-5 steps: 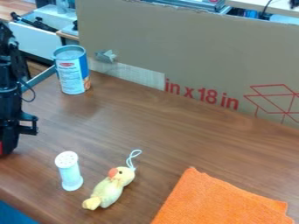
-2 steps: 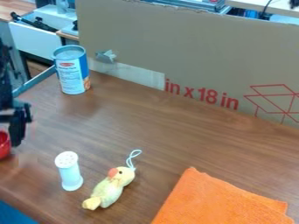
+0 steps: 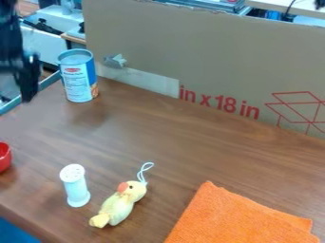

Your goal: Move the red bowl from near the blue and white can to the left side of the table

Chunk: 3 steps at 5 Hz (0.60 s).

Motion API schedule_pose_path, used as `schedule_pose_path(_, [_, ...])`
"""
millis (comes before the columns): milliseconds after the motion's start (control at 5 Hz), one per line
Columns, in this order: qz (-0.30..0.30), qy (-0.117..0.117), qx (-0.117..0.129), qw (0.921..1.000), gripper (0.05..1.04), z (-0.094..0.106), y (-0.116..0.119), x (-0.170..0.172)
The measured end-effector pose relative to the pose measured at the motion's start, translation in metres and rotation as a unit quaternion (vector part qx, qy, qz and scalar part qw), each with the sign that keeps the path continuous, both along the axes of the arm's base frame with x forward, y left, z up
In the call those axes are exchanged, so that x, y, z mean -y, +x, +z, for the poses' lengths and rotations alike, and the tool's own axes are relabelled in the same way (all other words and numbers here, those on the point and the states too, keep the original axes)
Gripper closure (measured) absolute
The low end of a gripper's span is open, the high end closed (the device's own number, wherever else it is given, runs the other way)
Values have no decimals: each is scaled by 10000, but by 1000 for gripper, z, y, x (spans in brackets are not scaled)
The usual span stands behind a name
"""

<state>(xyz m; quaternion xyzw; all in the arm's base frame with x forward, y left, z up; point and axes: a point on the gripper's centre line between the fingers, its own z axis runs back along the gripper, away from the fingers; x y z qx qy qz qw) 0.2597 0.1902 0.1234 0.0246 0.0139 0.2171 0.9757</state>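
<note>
One red bowl, one black claw

From where I stand, the bowl sits at the far left of the table, partly cut off. The claw hangs at the upper left, apparently in the air near the can; it is blurred, and I can't tell whether it is spread or pressed together. Nearer me, a white shaker stands upright beside a yellow plush duck lying down. An orange cloth lies flat to the duck's right. Cardboard stands behind.
</note>
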Motion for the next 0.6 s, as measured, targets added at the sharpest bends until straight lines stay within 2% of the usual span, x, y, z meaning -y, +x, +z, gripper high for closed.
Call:
schedule_pose_path(200, [-443,92,291,9985,81,31,18,-9])
schedule_pose_path(400, [-1153,54,247,9930,81,35,30,-4])
schedule_pose_path(600, [-1515,-58,42,9884,81,16,30,15])
